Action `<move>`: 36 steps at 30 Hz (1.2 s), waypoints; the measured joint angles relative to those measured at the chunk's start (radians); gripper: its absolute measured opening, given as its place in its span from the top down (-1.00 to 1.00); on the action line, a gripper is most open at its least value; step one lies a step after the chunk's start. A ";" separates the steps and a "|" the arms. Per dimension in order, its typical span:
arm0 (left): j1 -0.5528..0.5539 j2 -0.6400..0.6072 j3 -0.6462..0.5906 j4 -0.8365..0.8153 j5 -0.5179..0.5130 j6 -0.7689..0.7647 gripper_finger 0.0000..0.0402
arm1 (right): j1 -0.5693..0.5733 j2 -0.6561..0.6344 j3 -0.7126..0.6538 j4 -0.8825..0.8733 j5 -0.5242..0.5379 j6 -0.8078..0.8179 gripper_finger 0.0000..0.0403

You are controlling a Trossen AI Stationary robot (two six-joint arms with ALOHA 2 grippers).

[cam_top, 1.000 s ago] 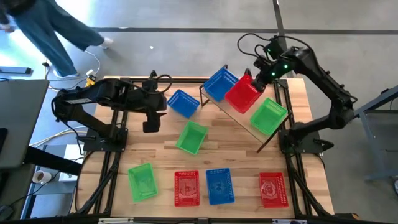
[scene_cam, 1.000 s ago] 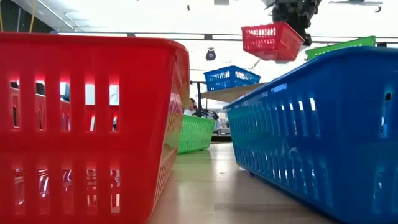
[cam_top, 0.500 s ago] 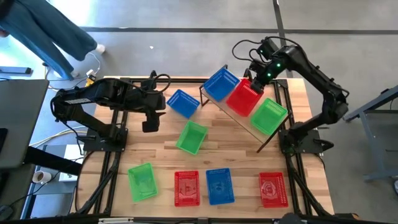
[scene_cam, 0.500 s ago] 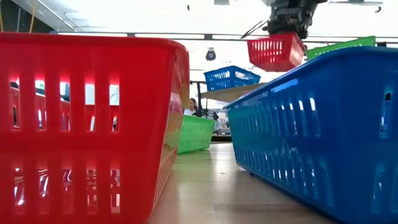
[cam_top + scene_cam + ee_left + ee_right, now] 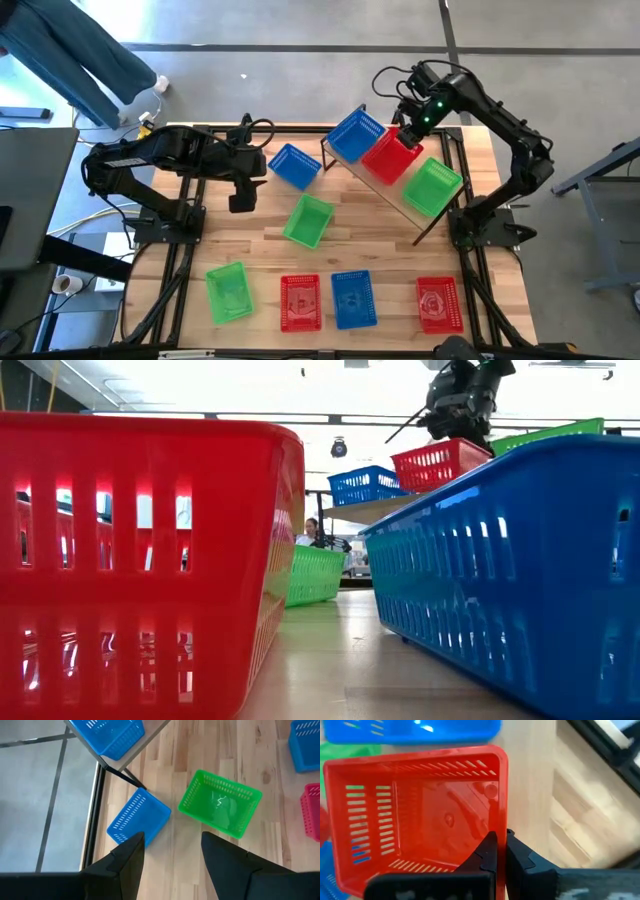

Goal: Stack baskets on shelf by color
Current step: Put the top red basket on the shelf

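The red basket (image 5: pixel 391 156) sits on the shelf (image 5: pixel 372 176) between a blue basket (image 5: pixel 354 135) and a green basket (image 5: pixel 433 186), the right gripper (image 5: pixel 498 851) pinching its far rim. Six more baskets lie on the wooden tabletop (image 5: pixel 380 245). The left gripper (image 5: pixel 172 852) hovers left, fingers spread, holding nothing. Far left, a person (image 5: pixel 70 50) stands on the grey floor. Only the low view shows the ceiling lights (image 5: pixel 230 417).
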 joint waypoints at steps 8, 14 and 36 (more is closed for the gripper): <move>0.000 0.000 0.000 0.000 -0.007 0.000 0.07 | 0.009 0.000 0.000 -0.043 0.037 0.001 1.00; 0.000 0.000 0.000 0.000 -0.008 0.000 0.07 | 0.047 0.000 0.000 -0.034 0.033 0.000 1.00; 0.000 0.000 0.000 0.000 -0.008 0.000 0.07 | 0.062 0.000 0.000 -0.028 0.061 0.044 0.92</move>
